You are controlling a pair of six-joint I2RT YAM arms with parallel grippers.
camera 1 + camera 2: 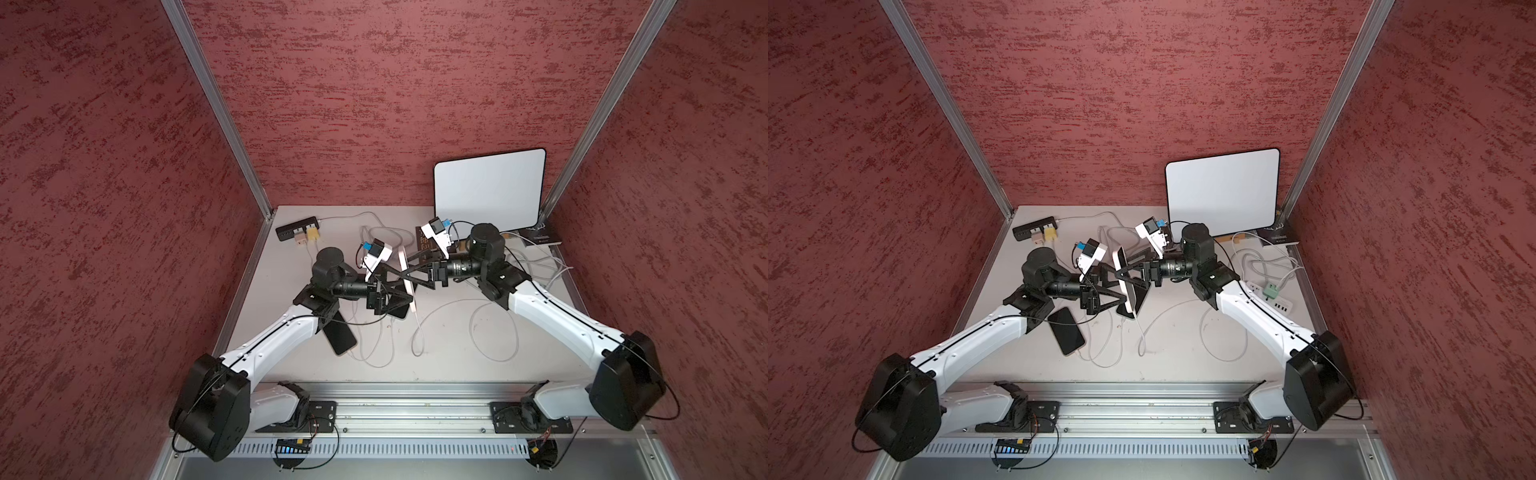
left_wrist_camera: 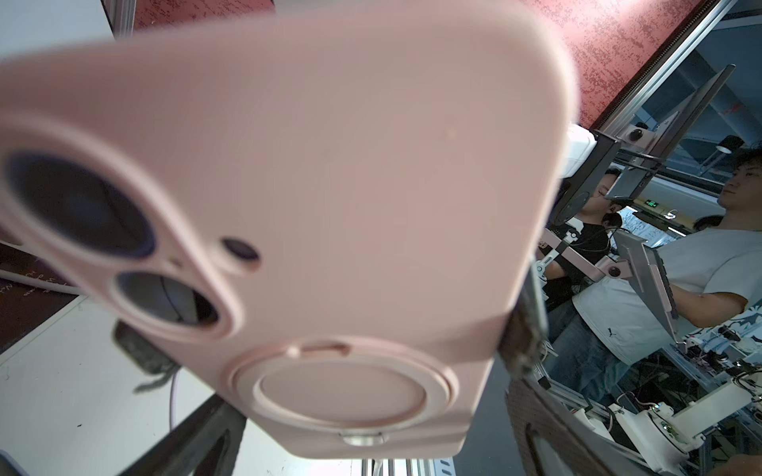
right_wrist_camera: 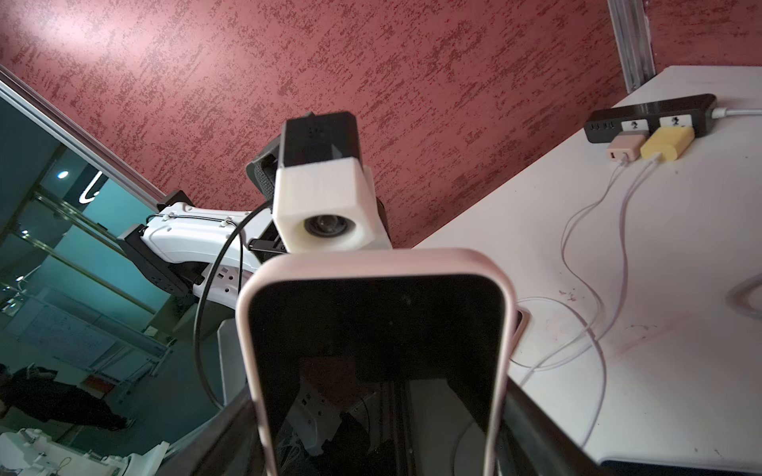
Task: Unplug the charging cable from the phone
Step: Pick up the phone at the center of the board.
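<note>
While the right gripper (image 1: 1130, 280) clamps the phone (image 3: 375, 350) by its long edges and the left gripper (image 1: 401, 286) gapes at its back, the phone stands upright above the counter (image 1: 449, 368), apart from the power strip (image 1: 297, 228); rigid, probably slick; best take the cable (image 1: 416, 322) by its stiff plug, not its limp cord.

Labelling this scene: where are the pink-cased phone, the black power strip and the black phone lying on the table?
pink-cased phone (image 3: 373, 350): right wrist view, middle of its dark screen.
black power strip (image 3: 703, 113): right wrist view, black end by its lead.
black phone (image 1: 1065, 331): in a top view, middle of its screen.
</note>
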